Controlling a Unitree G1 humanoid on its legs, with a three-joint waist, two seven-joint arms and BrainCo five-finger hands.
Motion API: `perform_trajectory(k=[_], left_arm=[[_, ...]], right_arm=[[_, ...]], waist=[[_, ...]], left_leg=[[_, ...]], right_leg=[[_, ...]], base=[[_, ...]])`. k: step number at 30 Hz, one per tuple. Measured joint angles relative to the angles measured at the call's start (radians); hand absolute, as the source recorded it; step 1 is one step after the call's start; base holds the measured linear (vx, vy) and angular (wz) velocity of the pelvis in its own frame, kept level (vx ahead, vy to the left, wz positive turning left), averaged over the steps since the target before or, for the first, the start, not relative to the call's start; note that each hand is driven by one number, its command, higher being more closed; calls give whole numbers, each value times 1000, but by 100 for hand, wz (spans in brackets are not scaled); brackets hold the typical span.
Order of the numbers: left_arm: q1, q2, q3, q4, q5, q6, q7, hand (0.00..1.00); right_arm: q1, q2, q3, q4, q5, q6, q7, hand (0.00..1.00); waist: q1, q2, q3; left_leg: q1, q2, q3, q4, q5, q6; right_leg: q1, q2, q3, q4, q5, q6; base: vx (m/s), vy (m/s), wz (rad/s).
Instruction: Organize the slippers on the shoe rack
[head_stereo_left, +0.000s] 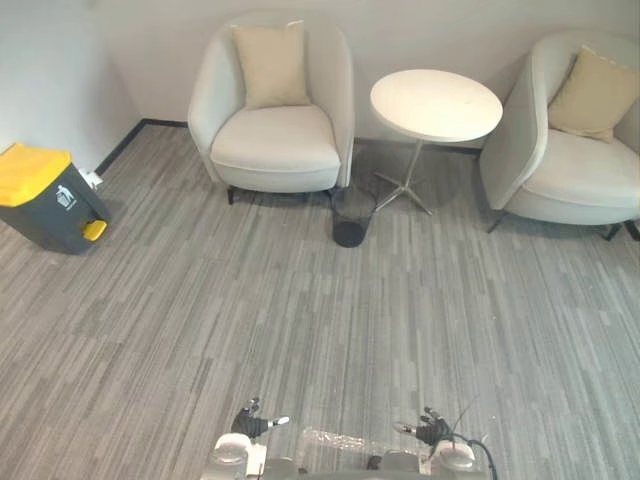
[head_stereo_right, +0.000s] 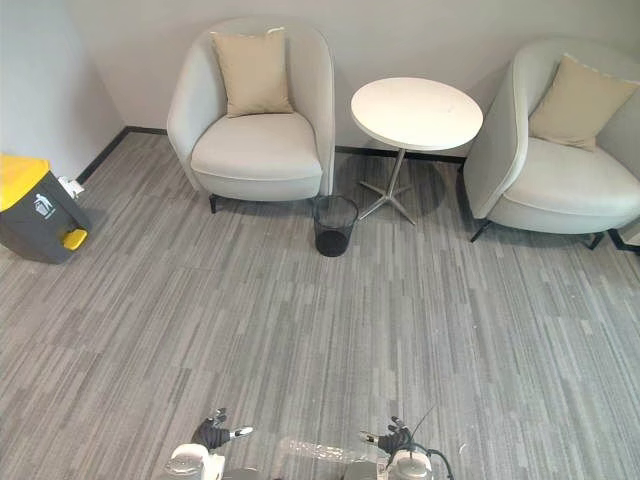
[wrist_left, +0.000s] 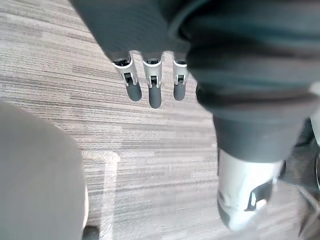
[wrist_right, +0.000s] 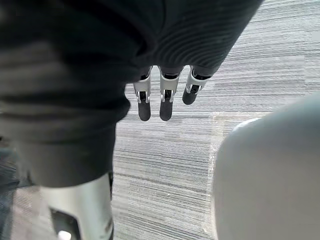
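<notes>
The carpeted floor (head_stereo_left: 300, 310) runs ahead to a left armchair (head_stereo_left: 275, 145) and a right armchair (head_stereo_left: 585, 170) against the wall, with a round table (head_stereo_left: 436, 104) between them. A yellow-lidded bin (head_stereo_left: 45, 195) stands by the left wall. A dark wastebasket (head_stereo_left: 351, 218) stands just beside the table's foot. Slippers and shoe rack: I cannot tell where they are from this heading. My left hand (head_stereo_left: 251, 421) and right hand (head_stereo_left: 431, 430) hang low, fingers (wrist_left: 155, 95) straight, nothing held. Hazard: I judge that turning or walking to search could clip the wastebasket or the table's foot, both low obstacles.
</notes>
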Motion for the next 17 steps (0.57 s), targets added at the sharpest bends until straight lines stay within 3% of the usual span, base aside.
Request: perform_trajectory(k=[3,5,6,7,8,9,11,14,17], left_arm=[[4,-19,7,16,-2,-1,0,0],[8,-20,25,18,-4,-1,-1,0],[-5,-1,35,18,-8,-4,0,0],[-7,2,33,14,-9,-10,1,0],[-10,-9,31,0,-10,-11,5,0],[7,-1,33,-3,-10,-7,11,0],[22,27,31,-3,-10,-5,12,0],[23,31,32,-4,-17,-4,13,0],[30,33,29,-3,-17,-4,16,0]], right_arm=[[21,-6,-2,1,12,-2,-4,0],[21,-5,-3,0,27,-2,-5,0],[11,17,-19,1,33,-2,-10,0],[14,19,-33,7,34,-1,-14,0],[24,2,-56,3,47,-3,-14,0],[22,12,-48,1,48,0,-14,0],[27,39,-53,-2,49,-1,-14,0],[39,49,-60,-2,69,0,-14,0],[43,48,-65,-3,71,-1,-15,0]], waist=[[0,21,-41],[3,14,-39],[4,-38,-20],[4,-41,-24],[-15,-7,-28],[2,-38,-26],[2,-62,-27],[8,-72,-30],[6,-75,-35]], left_leg=[[-4,-13,8,15,0,0],[-23,-24,17,77,1,-1],[-82,-56,-4,115,-45,62],[-67,-51,-18,-20,-40,85],[-60,17,-38,-153,137,-7],[-50,-15,-27,-143,150,-4],[-52,-24,-30,-143,148,-3],[-52,-25,-29,-151,148,1],[-29,-30,-27,-180,165,7]], right_leg=[[44,4,15,-114,69,-7],[51,-20,25,-116,79,-12],[66,-85,35,-120,76,-7],[67,-89,34,-117,75,7],[68,-60,8,-117,78,20],[68,-93,19,-114,67,35],[65,-98,17,-112,68,34],[56,-96,18,-114,65,38],[59,-99,23,-113,40,67]], base=[[133,93,-34],[38,119,-23],[-21,146,-2],[-60,83,31],[-82,44,-2],[-41,62,-12],[23,67,-12],[-25,-17,-7],[-59,-58,-14]])
